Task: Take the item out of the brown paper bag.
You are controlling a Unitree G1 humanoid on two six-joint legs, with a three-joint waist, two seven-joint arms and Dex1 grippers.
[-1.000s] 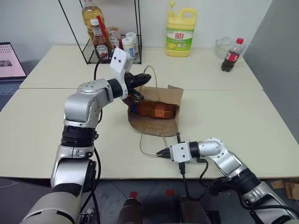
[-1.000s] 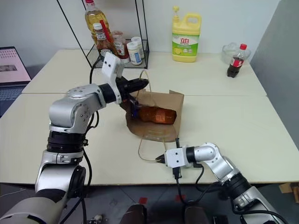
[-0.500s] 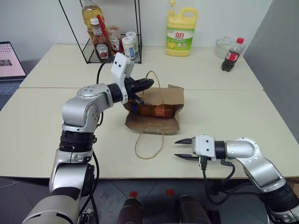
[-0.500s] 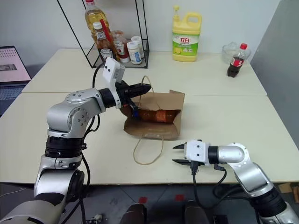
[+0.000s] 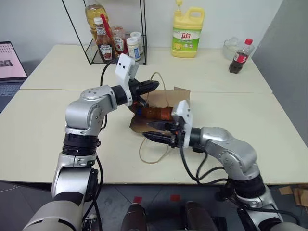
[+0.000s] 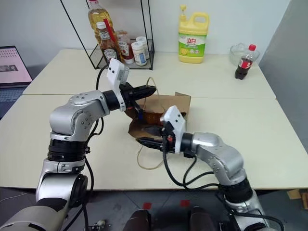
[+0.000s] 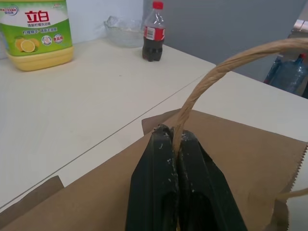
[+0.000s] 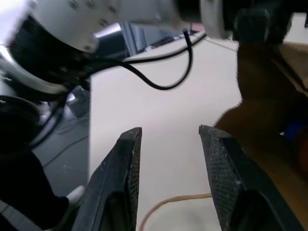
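While the left gripper (image 7: 174,144) pinches the bag (image 5: 166,103) handle (image 7: 211,77), right gripper (image 5: 155,131) parted, empty, at bag mouth, bottle (image 5: 156,113) inside.

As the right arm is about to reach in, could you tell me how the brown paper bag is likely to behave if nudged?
The brown paper bag looks thin and creased, so it would probably crumple. Lying flat, held only by one cord handle in the left gripper, it may slide. The bottle inside might roll.
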